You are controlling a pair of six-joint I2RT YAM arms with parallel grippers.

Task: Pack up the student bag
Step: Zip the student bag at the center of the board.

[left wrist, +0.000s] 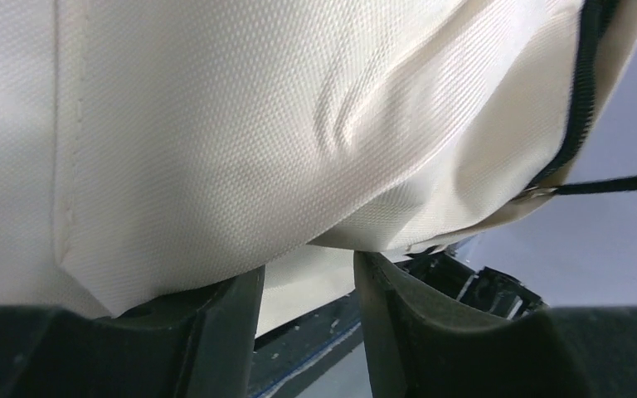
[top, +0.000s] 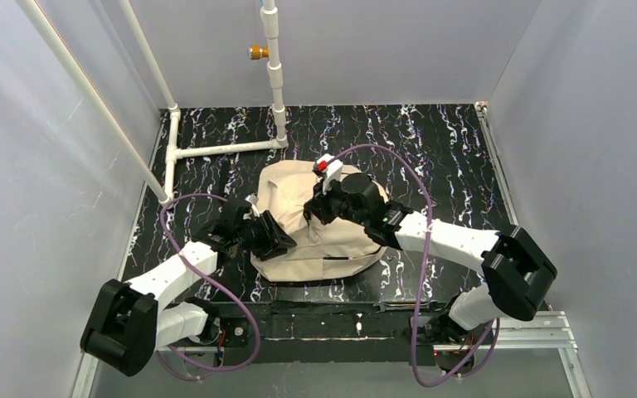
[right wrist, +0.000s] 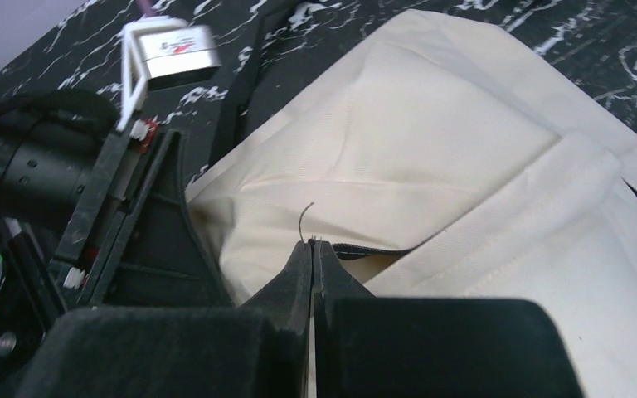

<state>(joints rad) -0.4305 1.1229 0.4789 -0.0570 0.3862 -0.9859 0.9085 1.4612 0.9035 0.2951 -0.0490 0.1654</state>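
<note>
Top view: student bag point(top: 319, 253) lies flat on the counter point(top: 448, 141), with the left pincer point(top: 284, 240) at the bag's left edge and the right pincer point(top: 311, 214) over the bag's middle. Left wrist view: left pincer spread, bag cloth draped over its tips, black zip point(left wrist: 579, 108) down the bag's right side, and no firm hold that I can make out. Right wrist view: right pincer pressed together at the zip's end on the bag's front, pull too small to confirm as held; the step looks like opening the bag, and the next move calls for drawing the zip along while the left steadies the cloth.
</note>
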